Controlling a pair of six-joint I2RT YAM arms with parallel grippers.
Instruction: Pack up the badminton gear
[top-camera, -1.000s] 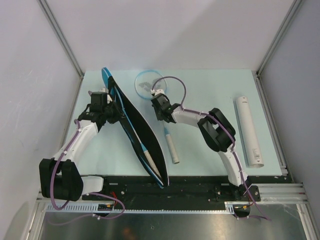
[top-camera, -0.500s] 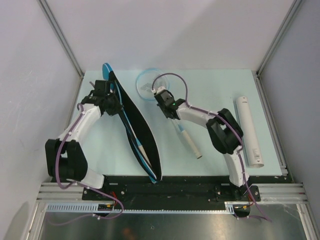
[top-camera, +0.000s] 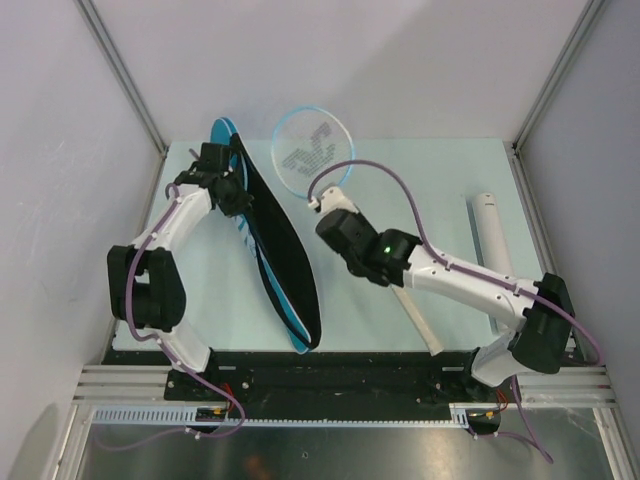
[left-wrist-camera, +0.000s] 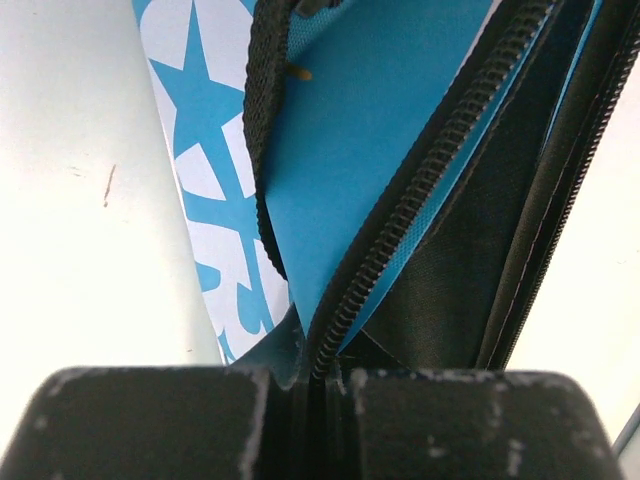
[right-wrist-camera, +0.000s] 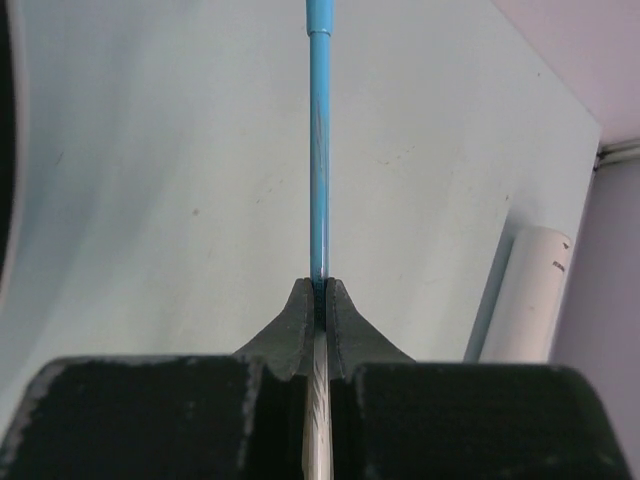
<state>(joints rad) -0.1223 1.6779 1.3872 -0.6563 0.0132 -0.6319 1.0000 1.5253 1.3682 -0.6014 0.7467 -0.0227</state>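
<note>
The blue racket bag (top-camera: 290, 270) lies open, slanting from back left to front centre, its black lining showing. My left gripper (top-camera: 224, 184) is shut on the bag's zipper edge (left-wrist-camera: 400, 220) near its back end. My right gripper (top-camera: 323, 196) is shut on a light-blue racket (top-camera: 312, 142) just below its head and holds it above the table. The racket's white handle (top-camera: 418, 318) points to the front right. In the right wrist view the racket's thin shaft runs up between my fingers. The long white tube (top-camera: 490, 232) lies at the right. No shuttlecocks or second racket show.
Metal frame posts stand at the back left (top-camera: 120, 70) and back right (top-camera: 555, 80) corners. The right arm's forearm (top-camera: 470, 285) stretches across the table's right half and over part of the tube. The tube also shows in the right wrist view (right-wrist-camera: 525, 290).
My right gripper has lifted the racket and carried its head toward the back, and the handle has swung to the front right. My left gripper has moved back with the bag's edge.
</note>
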